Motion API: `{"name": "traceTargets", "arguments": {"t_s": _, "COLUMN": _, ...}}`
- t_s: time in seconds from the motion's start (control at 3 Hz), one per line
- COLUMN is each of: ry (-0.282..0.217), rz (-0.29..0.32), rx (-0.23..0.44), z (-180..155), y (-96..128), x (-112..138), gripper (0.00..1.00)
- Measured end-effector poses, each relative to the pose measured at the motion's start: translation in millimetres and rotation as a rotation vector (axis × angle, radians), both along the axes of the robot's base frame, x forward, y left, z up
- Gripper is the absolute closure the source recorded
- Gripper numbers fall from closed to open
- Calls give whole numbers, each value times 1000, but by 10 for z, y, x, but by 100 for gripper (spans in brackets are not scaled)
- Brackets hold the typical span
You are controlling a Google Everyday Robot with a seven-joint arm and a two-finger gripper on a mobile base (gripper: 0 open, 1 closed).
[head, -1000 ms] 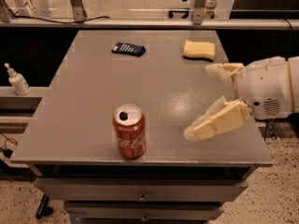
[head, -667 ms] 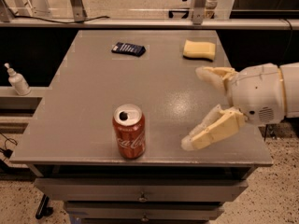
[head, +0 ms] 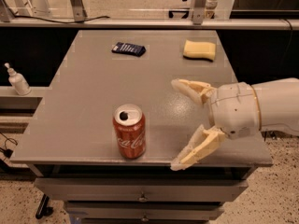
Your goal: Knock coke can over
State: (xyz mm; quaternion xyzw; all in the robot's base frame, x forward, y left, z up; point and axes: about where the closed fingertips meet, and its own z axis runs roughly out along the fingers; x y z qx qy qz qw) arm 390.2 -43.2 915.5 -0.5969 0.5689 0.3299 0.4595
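Red coke can [head: 129,136]: upright, lower centre of frame, near the front edge.
Gripper [head: 174,125]: right of the can, fingers spread wide, not touching it.
Risk: I judge my sweep could roll the can off the front.
Surface: grey table [head: 84,92]; yellow sponge [head: 199,49] and dark packet [head: 128,48] in the upper part of the frame.
Room: white bottle [head: 18,80] on a ledge, left.

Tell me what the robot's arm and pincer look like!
The pincer, out to the right of the coke can, has two cream, tapering fingers. They sprout from a rounded white wrist housing with a thin yellowish ring, joined to a smooth white arm. No cables or markings show.
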Motion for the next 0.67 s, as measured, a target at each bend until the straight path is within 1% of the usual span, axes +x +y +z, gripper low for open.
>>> {"name": "traceTargets", "arguments": {"t_s": 0.33, "ry": -3, "rz": 77, "rx": 30, "z": -186, "y": 223, "x": -81, "gripper": 0}}
{"name": "traceTargets", "arguments": {"t_s": 0.67, "ry": 6, "rz": 109, "rx": 54, "z": -353, "y": 424, "x": -109, "gripper": 0}}
